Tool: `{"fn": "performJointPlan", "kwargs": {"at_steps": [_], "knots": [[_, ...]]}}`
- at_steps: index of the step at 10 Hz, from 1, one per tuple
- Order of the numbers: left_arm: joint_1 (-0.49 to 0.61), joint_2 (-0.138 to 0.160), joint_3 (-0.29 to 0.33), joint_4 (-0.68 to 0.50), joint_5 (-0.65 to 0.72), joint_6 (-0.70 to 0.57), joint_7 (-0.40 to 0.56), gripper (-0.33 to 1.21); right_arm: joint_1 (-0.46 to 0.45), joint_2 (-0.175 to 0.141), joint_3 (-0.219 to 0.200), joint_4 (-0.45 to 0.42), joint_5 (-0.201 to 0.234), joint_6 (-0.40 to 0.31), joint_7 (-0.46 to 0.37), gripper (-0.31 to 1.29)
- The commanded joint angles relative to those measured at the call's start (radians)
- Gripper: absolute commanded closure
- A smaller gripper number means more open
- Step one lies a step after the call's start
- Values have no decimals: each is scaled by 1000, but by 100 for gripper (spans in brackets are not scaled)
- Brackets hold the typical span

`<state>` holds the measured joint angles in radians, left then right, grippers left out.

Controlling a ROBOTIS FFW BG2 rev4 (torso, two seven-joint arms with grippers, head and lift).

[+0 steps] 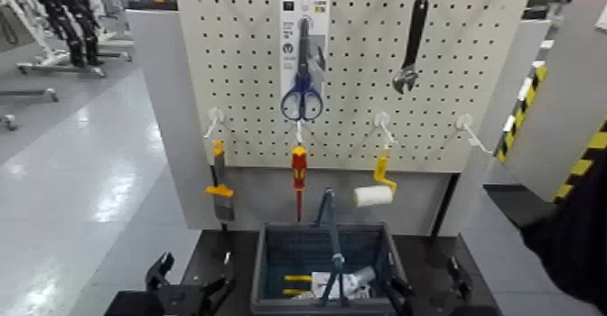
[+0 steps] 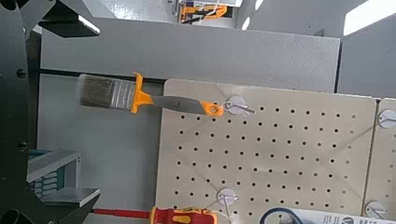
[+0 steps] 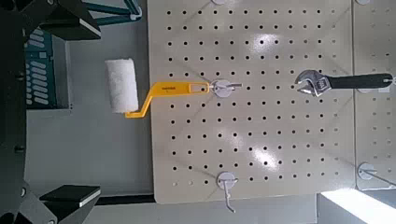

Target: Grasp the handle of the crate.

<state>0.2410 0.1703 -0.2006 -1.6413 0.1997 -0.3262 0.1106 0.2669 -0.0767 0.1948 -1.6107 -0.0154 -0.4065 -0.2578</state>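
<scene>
The handle [image 1: 334, 234] is not yet grasped. It is seen raised over the crate [image 1: 260, 270], its bar running from the near side to the far side above the opening. The crate is set on the dark desk [image 1: 207, 245], in front of the pegboard [image 1: 253, 80], and a few yellow-handled things [image 1: 296, 278] and a white packet [image 1: 322, 283] are held inside it.

The left gripper [image 1: 196, 267] is seen to the left of the crate, low in the head view, with its jaws spread wide and nothing held between them. The right gripper [image 1: 425, 279] is placed at the crate's right side, its jaws likewise parted and empty. By neither of them is the handle touched.

As far as can be judged, only the preparation is done: both pairs of jaws are opened, both arms are brought to the crate's flanks, and the handle is already upright, so no lifting of it from the rim seems to be needed. The whole of the grasp itself is left. The handle has to be reached from one side or from both, its bar has to be brought between the jaws, and these have to be closed on it. Which arm is meant for this cannot be told. The screwdriver [image 1: 299, 180] and the paint roller [image 1: 374, 194] are hung near the far end of the handle, and they could be knocked if the approach is made too high or too far forward.
</scene>
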Motion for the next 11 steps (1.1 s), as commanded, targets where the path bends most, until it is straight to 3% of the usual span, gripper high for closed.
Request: {"fn": "performJointPlan", "kwargs": {"at_steps": [1, 3, 7, 11], "knots": [[-5, 0, -2, 0, 9, 7, -3, 10, 0, 0, 0, 0, -2, 0, 0, 13], [-14, 0, -3, 0, 47, 32, -22, 10, 0, 0, 0, 0, -2, 0, 0, 13], [-109, -2, -3, -11, 314, 220, -167, 11, 0, 0, 2, 2, -5, 2, 0, 13], [-223, -2, -59, 20, 590, 383, -244, 10, -1, 0, 5, 3, -14, -2, 2, 13]]}}
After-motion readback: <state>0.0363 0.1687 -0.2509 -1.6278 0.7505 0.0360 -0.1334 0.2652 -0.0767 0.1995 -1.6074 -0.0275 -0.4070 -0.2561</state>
